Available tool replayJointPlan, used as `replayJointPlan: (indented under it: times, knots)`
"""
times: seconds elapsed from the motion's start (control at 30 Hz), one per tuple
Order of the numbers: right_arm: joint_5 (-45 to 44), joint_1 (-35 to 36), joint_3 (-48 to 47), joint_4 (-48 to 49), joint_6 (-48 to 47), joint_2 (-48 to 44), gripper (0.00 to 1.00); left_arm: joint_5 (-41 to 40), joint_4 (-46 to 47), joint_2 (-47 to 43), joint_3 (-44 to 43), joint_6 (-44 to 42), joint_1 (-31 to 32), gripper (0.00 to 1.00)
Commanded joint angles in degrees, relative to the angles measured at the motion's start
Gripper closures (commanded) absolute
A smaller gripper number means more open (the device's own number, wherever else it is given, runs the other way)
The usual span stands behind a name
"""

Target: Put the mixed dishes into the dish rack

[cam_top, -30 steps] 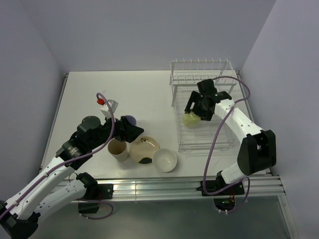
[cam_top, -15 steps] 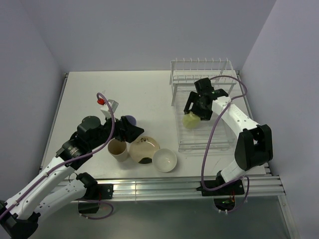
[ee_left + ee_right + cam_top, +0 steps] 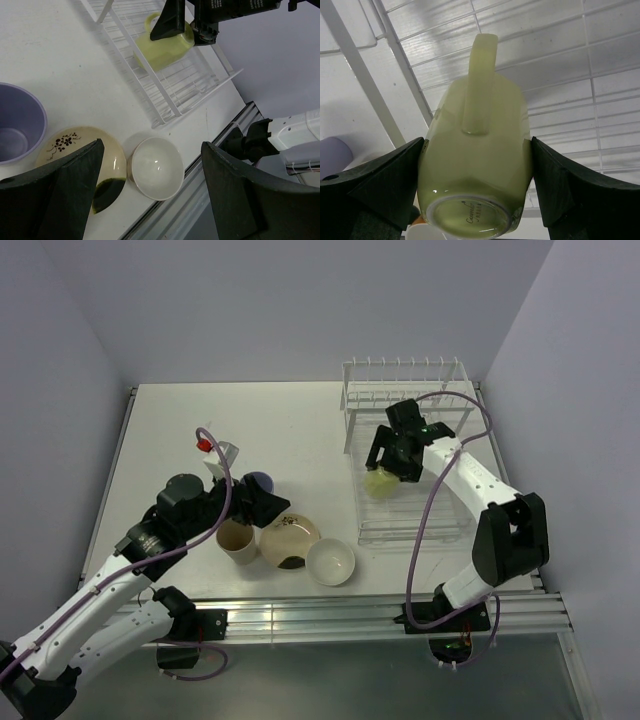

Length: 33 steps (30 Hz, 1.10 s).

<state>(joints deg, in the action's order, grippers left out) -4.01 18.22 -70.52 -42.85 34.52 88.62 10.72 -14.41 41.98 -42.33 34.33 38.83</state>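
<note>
White counter (image 3: 50, 40) is seen below the left fingers (image 3: 60, 195), spread wide, empty. The mug (image 3: 477, 150) is clamped between the right fingers (image 3: 375, 185).

The base of the pale yellow-green mug (image 3: 475, 165) carries a faint cursive mark starting with "C", perhaps "Corelle", with 1 smaller line beneath, too small to read. White print on the right arm's black housing (image 3: 235, 7) is cropped and illegible.

**Rack floor open to the right, dishes crowded on the left**

My right gripper (image 3: 397, 462), clamped on the mug (image 3: 380, 481), fills the far-left part of the rack (image 3: 415, 525). I see bare grid to its right, while upright prongs (image 3: 405, 375) wall the far end. The purple tumbler (image 3: 262, 480), tan tumbler (image 3: 238, 540), plate (image 3: 288, 533) and bowl (image 3: 330, 562) sit packed together. Bare table (image 3: 300, 430) separates them from the rack.
</note>
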Motion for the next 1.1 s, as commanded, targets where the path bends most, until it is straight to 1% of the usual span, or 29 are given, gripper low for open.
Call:
replayJointPlan:
  times: [0.0,0.03,0.07,0.1,0.17,0.23,0.3,0.33,0.37,0.63,0.93,1.07]
  knots:
    - [-1.5,1.0,1.1,4.8,-0.2,-3.9,0.31,1.3,2.8,-0.2,0.5,0.8,-0.2,0.15]
    - [-1.4,1.1,1.4,5.1,-0.3,-4.3,0.31,1.4,2.9,-0.2,0.7,0.9,-0.2,0.15]
    - [-1.4,1.1,2.0,5.5,-0.2,-4.9,0.25,1.5,2.9,-0.2,0.7,1.0,-0.2,0.15]
    - [-1.4,1.1,2.3,5.7,-0.2,-5.1,0.23,1.6,3.2,-0.2,0.8,1.1,-0.2,0.15]
    - [-1.9,1.1,2.6,5.7,-0.4,-4.9,0.14,1.8,3.2,-0.1,0.8,1.3,-0.2,0.15]
    - [-2.1,1.2,2.6,5.5,-0.8,-4.4,0.12,2.0,3.2,-0.1,0.7,1.3,-0.2,0.15]
    - [-2.1,1.3,3.2,5.8,-1.0,-4.4,0.06,2.0,3.0,-0.2,0.6,1.4,-0.2,0.15]
    - [-2.2,1.4,3.4,6.0,-1.1,-4.5,0.05,2.1,3.1,-0.3,0.5,1.4,-0.2,0.15]
    - [-2.2,1.5,4.0,6.5,-1.4,-4.9,0.0,2.2,3.1,-0.5,0.6,1.4,-0.2,0.15]
    - [-3.3,1.9,5.1,7.0,-1.9,-7.3,0.0,2.5,3.3,-0.1,0.9,1.6,-0.1,0.15]
    - [-4.9,3.6,7.1,5.6,-2.0,-15.0,0.0,2.6,3.5,-0.3,2.1,1.8,-0.1,0.14]
    - [-4.1,3.6,10.3,4.4,-1.2,-20.1,0.0,3.3,4.0,0.0,2.7,2.2,-0.1,0.15]
